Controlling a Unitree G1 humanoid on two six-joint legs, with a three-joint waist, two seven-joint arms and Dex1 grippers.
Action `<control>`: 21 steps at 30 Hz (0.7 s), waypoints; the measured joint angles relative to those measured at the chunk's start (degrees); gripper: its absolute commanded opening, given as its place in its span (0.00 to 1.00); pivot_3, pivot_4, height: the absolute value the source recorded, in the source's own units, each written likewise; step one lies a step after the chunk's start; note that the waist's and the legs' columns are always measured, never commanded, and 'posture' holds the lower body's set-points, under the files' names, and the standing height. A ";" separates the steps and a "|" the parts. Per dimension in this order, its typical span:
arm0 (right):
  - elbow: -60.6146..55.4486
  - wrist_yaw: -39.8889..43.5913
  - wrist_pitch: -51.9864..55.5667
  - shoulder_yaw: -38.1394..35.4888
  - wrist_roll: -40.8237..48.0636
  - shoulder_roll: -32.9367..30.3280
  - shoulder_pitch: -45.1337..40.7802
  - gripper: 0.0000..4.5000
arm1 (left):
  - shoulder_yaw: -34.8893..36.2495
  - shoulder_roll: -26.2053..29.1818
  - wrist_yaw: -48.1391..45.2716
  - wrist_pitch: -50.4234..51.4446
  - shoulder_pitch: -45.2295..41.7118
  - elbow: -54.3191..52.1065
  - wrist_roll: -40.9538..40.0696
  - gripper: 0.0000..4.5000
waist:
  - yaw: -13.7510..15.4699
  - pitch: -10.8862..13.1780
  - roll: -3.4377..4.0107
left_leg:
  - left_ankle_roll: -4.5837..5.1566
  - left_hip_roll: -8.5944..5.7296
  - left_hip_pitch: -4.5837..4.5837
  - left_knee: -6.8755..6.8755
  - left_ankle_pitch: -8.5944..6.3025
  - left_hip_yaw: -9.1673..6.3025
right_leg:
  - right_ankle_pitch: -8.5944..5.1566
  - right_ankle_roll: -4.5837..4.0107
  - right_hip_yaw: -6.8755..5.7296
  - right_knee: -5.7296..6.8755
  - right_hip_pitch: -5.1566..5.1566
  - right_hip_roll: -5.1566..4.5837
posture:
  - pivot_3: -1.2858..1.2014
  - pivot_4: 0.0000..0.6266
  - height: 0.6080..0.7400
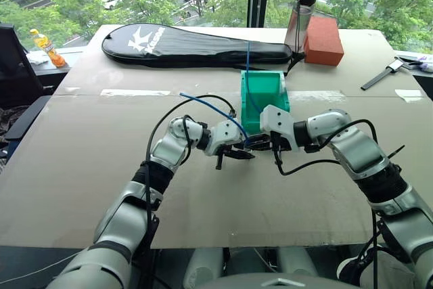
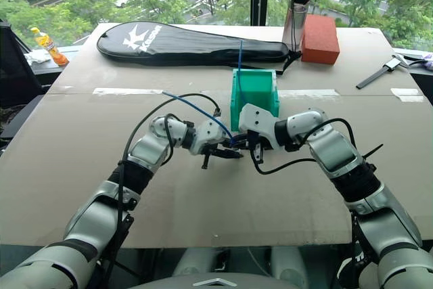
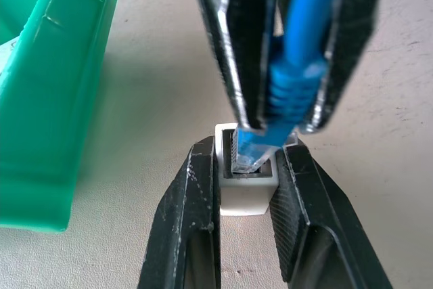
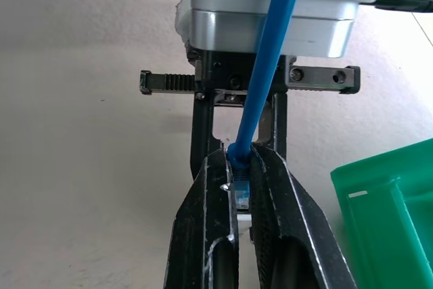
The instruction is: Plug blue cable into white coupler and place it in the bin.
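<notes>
left claw (image 3: pixel 247 167) grips white coupler (image 3: pixel 246 191); right claw (image 4: pixel 241 191) clamps blue cable (image 4: pixel 265 79) plug into it.

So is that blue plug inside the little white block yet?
Partly in: the blue cable's plug tip sits in the white coupler's opening; full seating cannot be told.

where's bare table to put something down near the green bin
Bare tabletop lies left of the bin, between the racket bag and the left gripper, and right of it toward the metal tool. Crowded: directly before the bin, where both grippers meet.
</notes>
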 measured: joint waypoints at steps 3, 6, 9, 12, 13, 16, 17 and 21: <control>0.03 -0.05 0.87 0.06 -0.41 -0.05 -0.18 0.00 | 0.00 0.00 0.05 -0.03 0.00 0.13 0.16 0.09 | 0.03 -0.10 0.05 | 0.00 0.00 0.01 0.00 0.00 -0.01 | 0.00 -0.01 -0.01 0.00 0.02 -0.01 | 0.52 0.24 1.00; 0.18 -0.81 2.64 -0.03 -0.63 0.13 -0.08 0.00 | -0.01 -0.03 0.04 -0.11 0.02 0.13 0.31 0.09 | 0.06 -0.16 0.11 | 0.00 0.00 0.01 0.00 0.00 -0.01 | 0.00 -0.01 0.00 -0.01 0.02 -0.01 | 0.52 0.24 1.00; 1.06 -1.47 3.65 -0.91 -0.33 1.22 0.31 0.00 | -0.01 -0.08 0.08 -0.10 0.03 0.14 0.39 0.09 | 0.02 -0.23 0.11 | 0.00 0.00 0.01 0.00 0.00 -0.01 | 0.00 -0.01 0.00 -0.01 0.03 -0.01 | 0.52 0.24 1.00; 2.43 -1.47 3.28 -1.63 -0.15 1.76 0.45 0.00 | -0.01 -0.19 0.13 -0.09 0.06 0.16 0.47 0.09 | -0.02 -0.26 0.14 | 0.00 0.00 0.04 0.00 0.00 0.01 | -0.01 -0.01 0.01 -0.01 0.04 -0.01 | 0.52 0.24 1.00; 2.77 -1.38 2.84 -1.63 -0.15 1.77 0.49 0.00 | -0.01 -0.21 0.15 -0.09 0.06 0.18 0.51 0.09 | -0.01 -0.27 0.16 | 0.00 0.00 0.05 -0.01 0.00 0.00 | -0.01 -0.01 0.00 -0.01 0.05 -0.01 | 0.52 0.24 1.00; 3.41 -1.06 0.96 -1.48 -0.43 1.60 0.94 0.00 | 0.00 -0.26 0.19 -0.09 0.06 0.26 0.68 0.09 | 0.01 -0.32 0.16 | 0.00 0.00 0.09 -0.01 0.00 -0.01 | -0.01 -0.01 0.00 -0.01 0.10 -0.01 | 0.52 0.24 1.00; 3.41 -1.08 -0.11 -1.42 -0.89 1.55 1.26 0.00 | 0.00 -0.29 0.21 -0.09 0.06 0.30 0.78 0.09 | 0.01 -0.34 0.16 | 0.00 0.00 0.12 -0.01 0.00 0.00 | -0.02 -0.01 0.00 -0.01 0.12 -0.01 | 0.52 0.24 1.00; 5.53 -2.92 -6.54 -1.41 -2.66 2.94 2.63 0.15 | 0.31 -0.38 0.39 0.08 0.23 0.70 0.85 0.09 | -0.15 -0.42 0.10 | 0.00 0.03 0.44 -0.08 -0.01 0.05 | -0.14 0.18 0.03 -0.02 0.38 0.00 | 0.52 0.24 1.00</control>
